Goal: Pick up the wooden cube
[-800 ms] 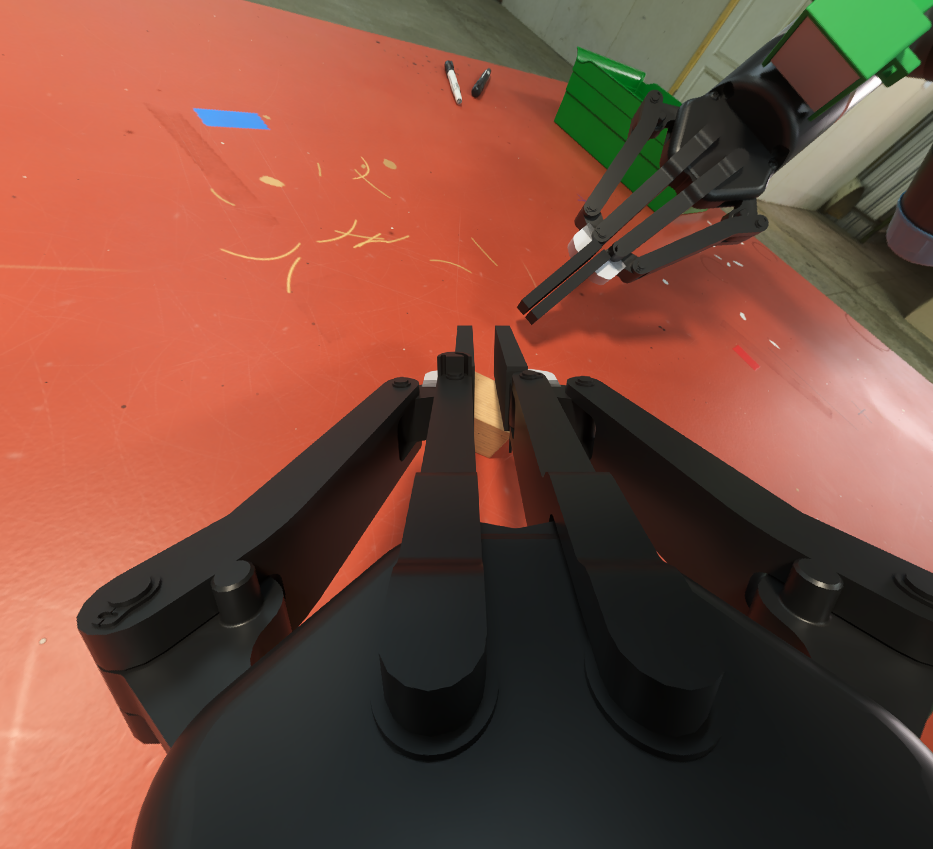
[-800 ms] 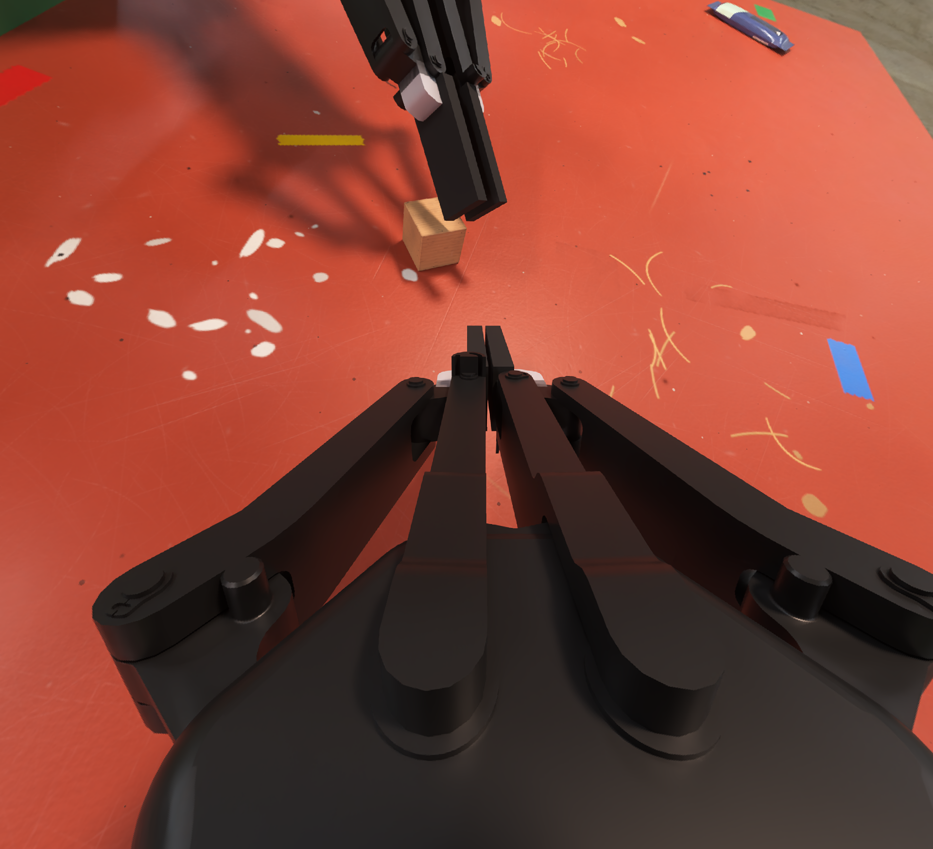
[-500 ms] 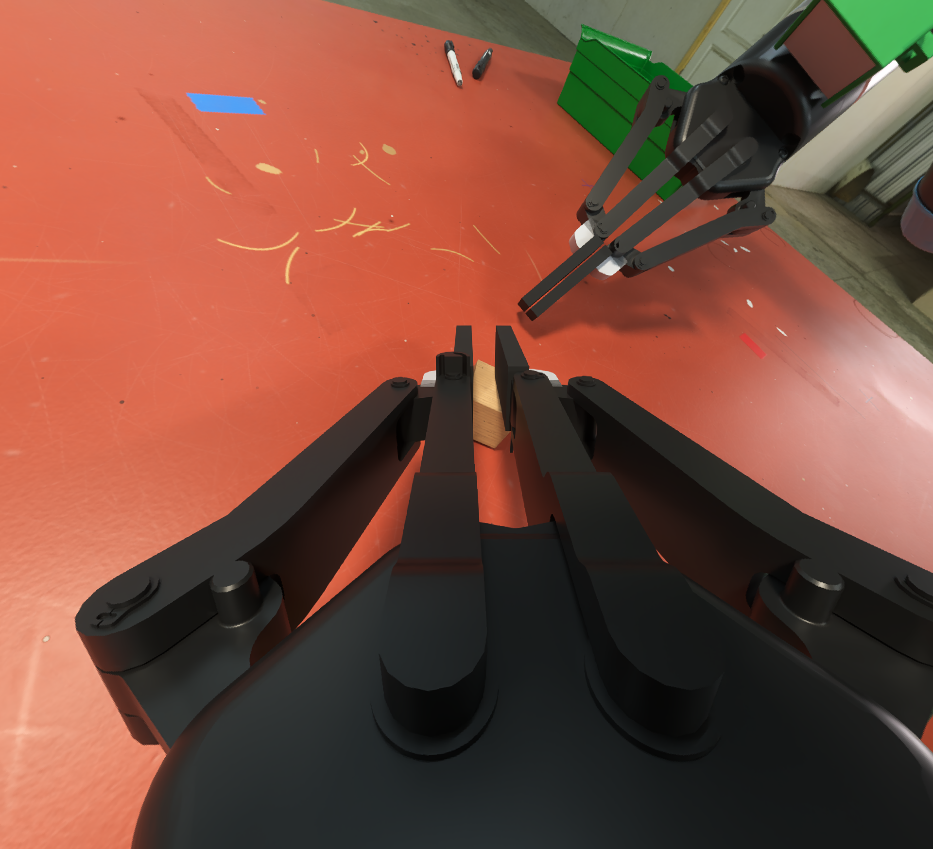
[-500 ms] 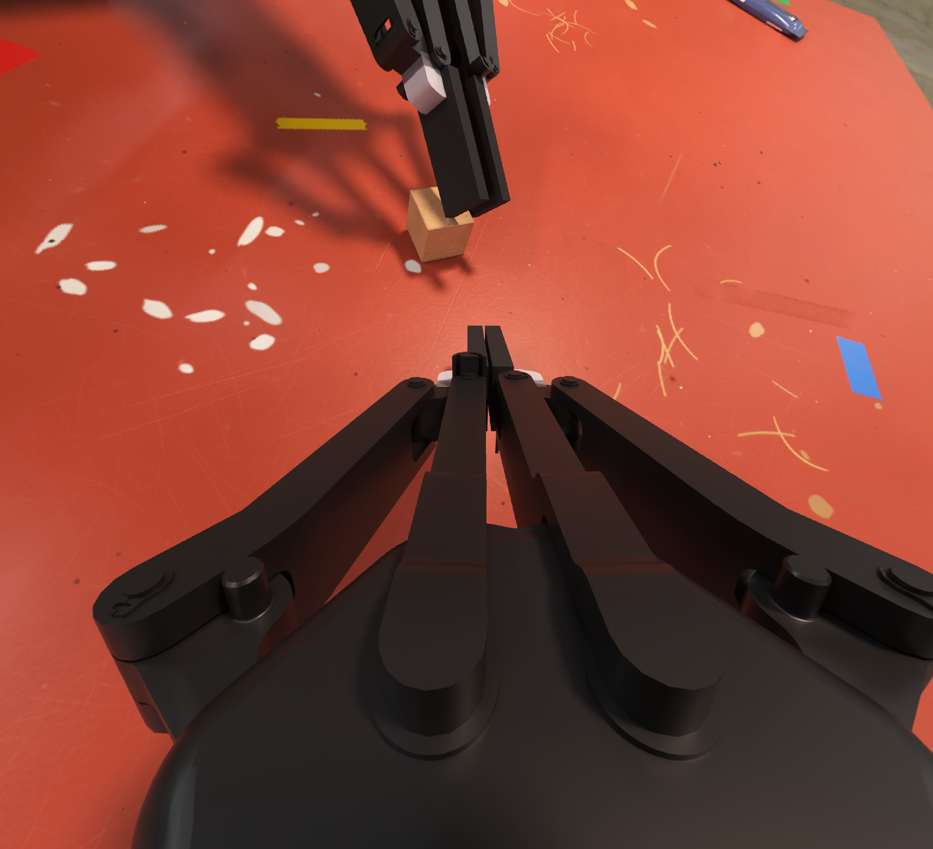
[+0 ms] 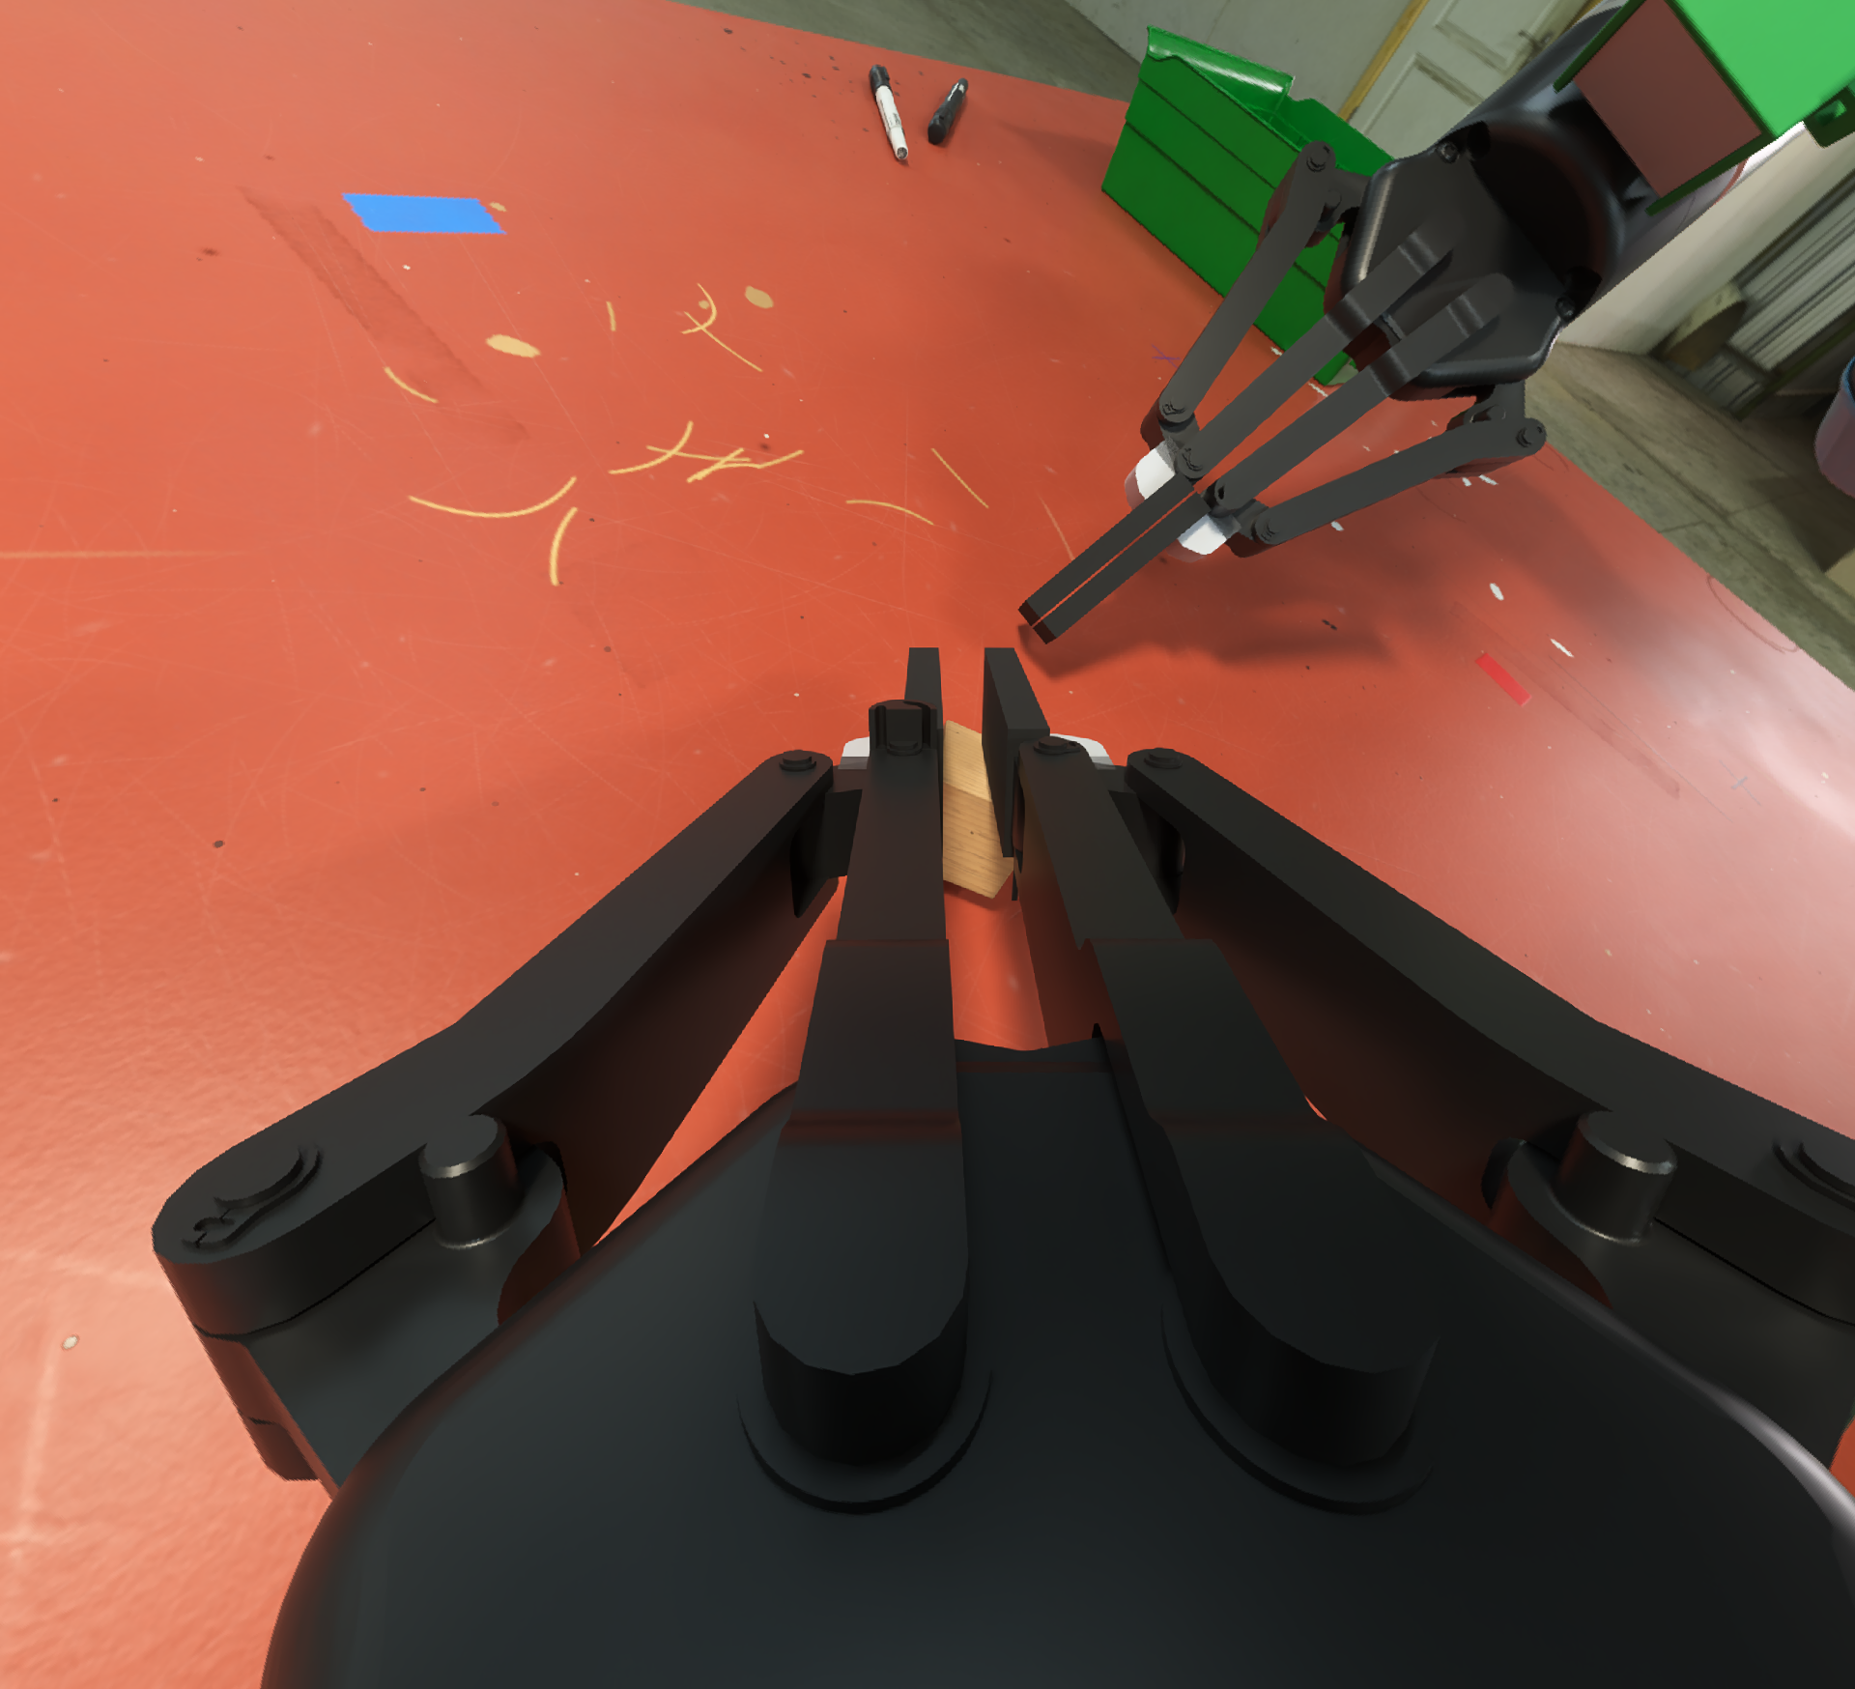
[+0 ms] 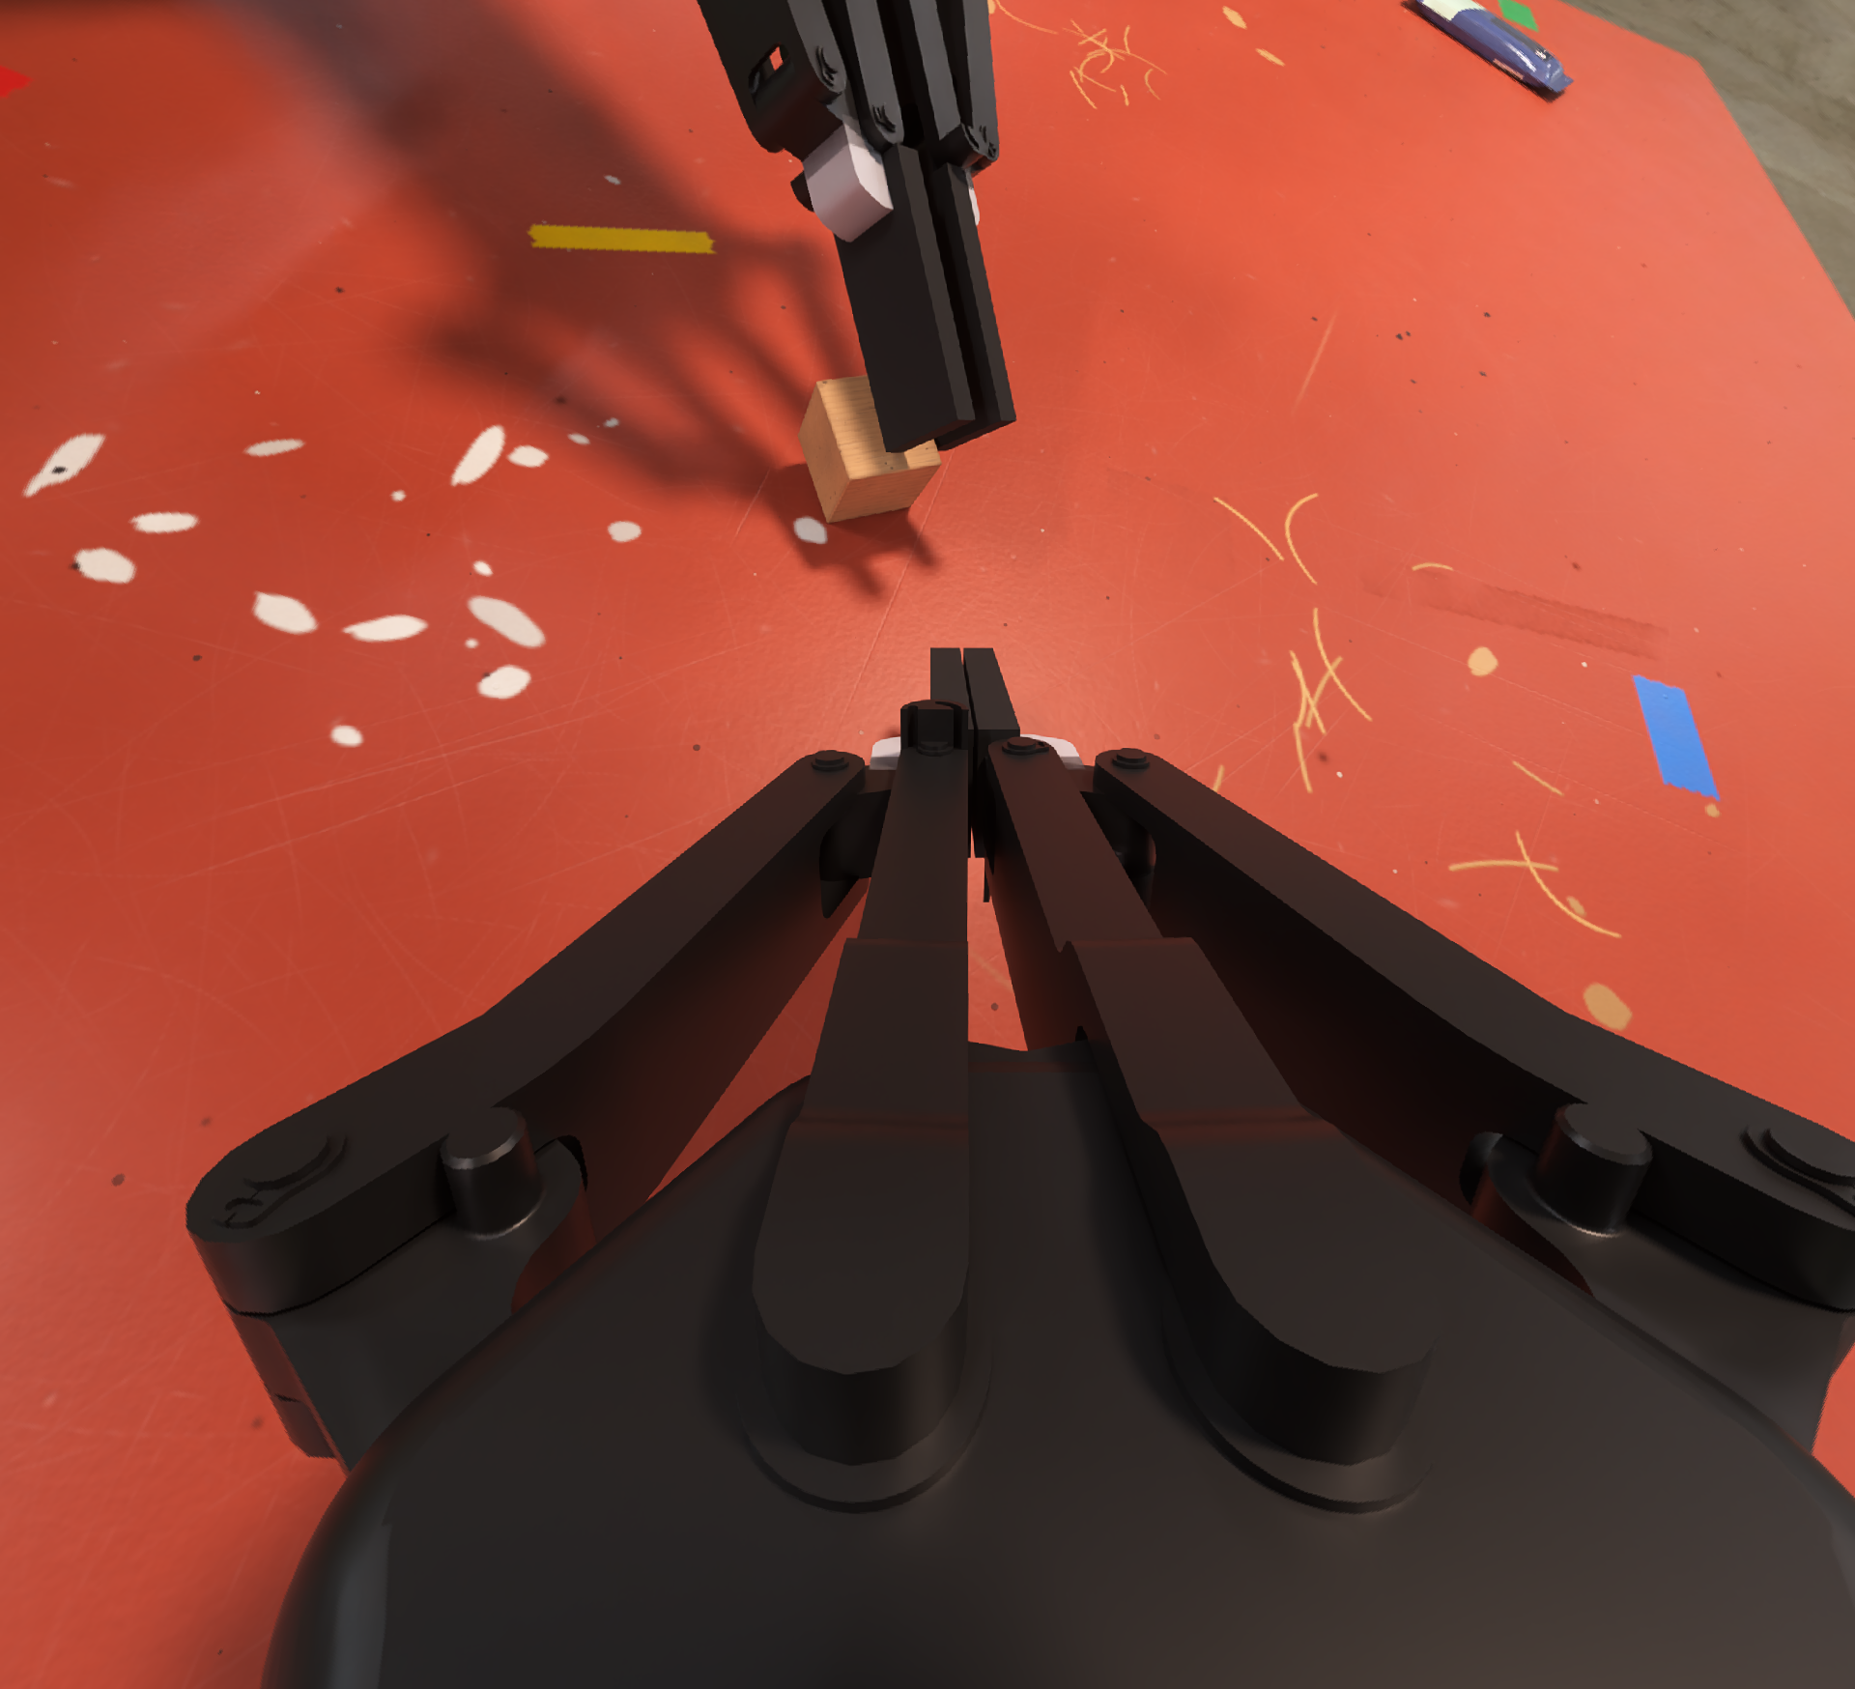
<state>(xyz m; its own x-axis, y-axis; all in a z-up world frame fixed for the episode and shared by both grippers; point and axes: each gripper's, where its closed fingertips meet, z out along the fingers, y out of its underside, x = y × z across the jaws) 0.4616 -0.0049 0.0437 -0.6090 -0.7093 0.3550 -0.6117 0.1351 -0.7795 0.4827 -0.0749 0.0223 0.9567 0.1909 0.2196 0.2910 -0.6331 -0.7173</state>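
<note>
The wooden cube [image 5: 969, 813] is small and light brown. My left gripper [image 5: 962, 672] is shut on it, with the cube clamped between the fingers behind the tips. In the right wrist view the cube [image 6: 863, 456] hangs tilted under the left gripper [image 6: 944, 431], at or just above the red table [image 6: 1205, 396]; I cannot tell which. My right gripper [image 6: 964, 667] is shut and empty, a short way in front of the cube. It also shows in the left wrist view [image 5: 1039, 622], just beyond my left fingertips.
A green bin [image 5: 1215, 165] stands at the table's far right edge. Two markers [image 5: 888, 110] lie at the far edge. A blue tape strip [image 5: 422, 213], a yellow tape strip [image 6: 620, 238] and white paint spots [image 6: 286, 612] mark the table. A small blue packet lies near a corner.
My left gripper stays shut on the cube and its view has tipped slightly, so the far table edge sits higher. The cube looks a little more tilted. My right gripper stays shut.
</note>
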